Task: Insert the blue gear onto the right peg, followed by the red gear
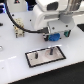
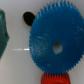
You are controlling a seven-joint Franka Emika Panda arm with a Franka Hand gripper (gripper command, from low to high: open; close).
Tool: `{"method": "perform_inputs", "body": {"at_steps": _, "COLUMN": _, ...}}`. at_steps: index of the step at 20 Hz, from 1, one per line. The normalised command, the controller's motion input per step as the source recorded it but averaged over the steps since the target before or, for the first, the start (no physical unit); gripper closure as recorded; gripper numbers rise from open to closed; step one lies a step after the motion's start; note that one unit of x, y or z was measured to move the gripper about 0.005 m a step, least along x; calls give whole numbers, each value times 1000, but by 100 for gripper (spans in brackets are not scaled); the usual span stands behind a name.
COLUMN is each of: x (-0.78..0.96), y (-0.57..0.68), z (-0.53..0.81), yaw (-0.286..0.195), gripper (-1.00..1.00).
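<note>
Arm: the white Franka arm (image 1: 50,12) reaches down over the white table (image 1: 15,62), its gripper (image 1: 54,35) low near the tabletop.
Blue gear: the flat, round, bright-blue toothed plastic disc (image 2: 54,44) fills most of the wrist view, its pale centre hole visible; in the exterior view blue shows just beneath the gripper.
Red gear: the small bright-red toothed disc (image 2: 53,79) peeks out at the blue gear's edge, touching or overlapping it.
Plate: the grey rectangular plate with a black border (image 1: 45,55) lies near the gripper, apart from the gears.
Right peg: the thin dark upright pin (image 1: 51,51) stands on the plate, bare.
Jaws: cannot tell whether they are apart or closed.
</note>
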Motion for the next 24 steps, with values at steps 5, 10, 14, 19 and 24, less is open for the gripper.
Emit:
{"method": "perform_inputs", "body": {"at_steps": 5, "x": -478, "y": -83, "z": 0, "yaw": 0, "gripper": -100}}
{"method": "perform_inputs", "body": {"at_steps": 10, "x": -286, "y": -15, "z": -175, "yaw": 0, "gripper": 100}}
{"method": "perform_inputs", "body": {"at_steps": 14, "x": -214, "y": 2, "z": -128, "yaw": 0, "gripper": 100}}
{"method": "perform_inputs", "body": {"at_steps": 19, "x": -241, "y": 4, "z": -155, "yaw": 0, "gripper": 100}}
{"method": "perform_inputs", "body": {"at_steps": 24, "x": -120, "y": 4, "z": -28, "yaw": 0, "gripper": 100}}
